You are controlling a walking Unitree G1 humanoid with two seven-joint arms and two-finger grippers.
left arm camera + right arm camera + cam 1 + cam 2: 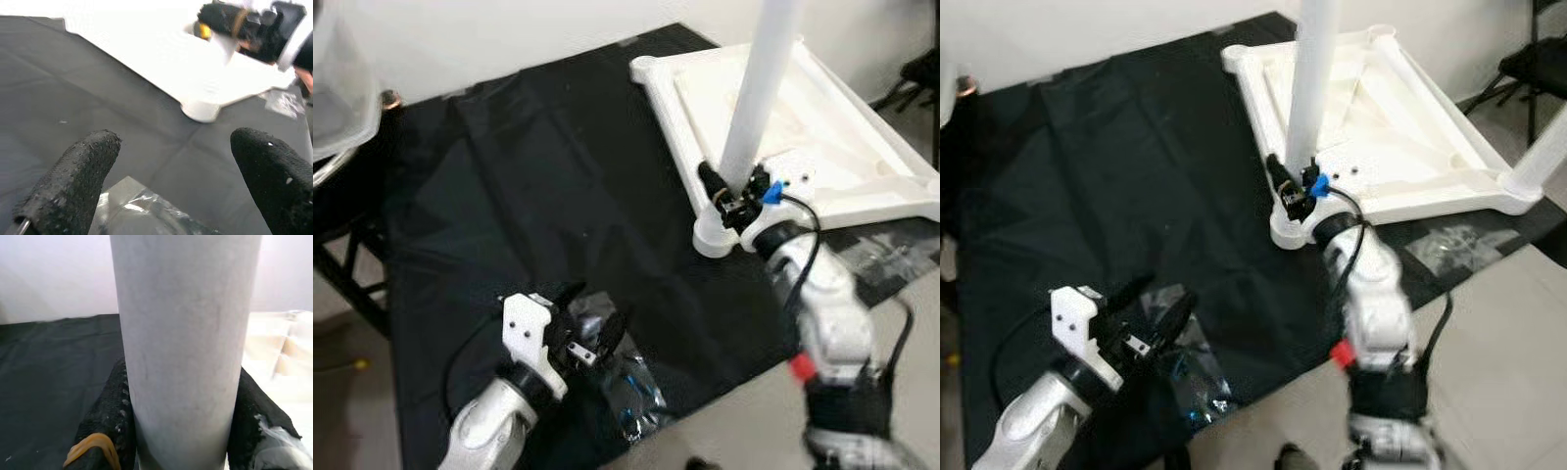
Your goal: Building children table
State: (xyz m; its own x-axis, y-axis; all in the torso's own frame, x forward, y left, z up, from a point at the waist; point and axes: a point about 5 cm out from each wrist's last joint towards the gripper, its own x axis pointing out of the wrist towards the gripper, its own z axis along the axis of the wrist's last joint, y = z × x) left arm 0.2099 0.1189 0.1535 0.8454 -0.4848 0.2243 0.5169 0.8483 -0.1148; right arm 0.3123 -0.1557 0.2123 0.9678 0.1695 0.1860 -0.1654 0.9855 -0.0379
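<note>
A: Lighting check? Room looks evenly lit, soft, no hard shadows on the black cloth.

B: Agreed. White tabletop blows out in the left wrist view, detail gone. Head views slightly soft, arms smeared at the lower edge.

A: Close stuff?

B: Left fingers in focus. Table leg sharp enough to show grain. Plastic bag throws small glints.

no readable text, no labels, no brands, no numbers, no signs on anything in view
</note>
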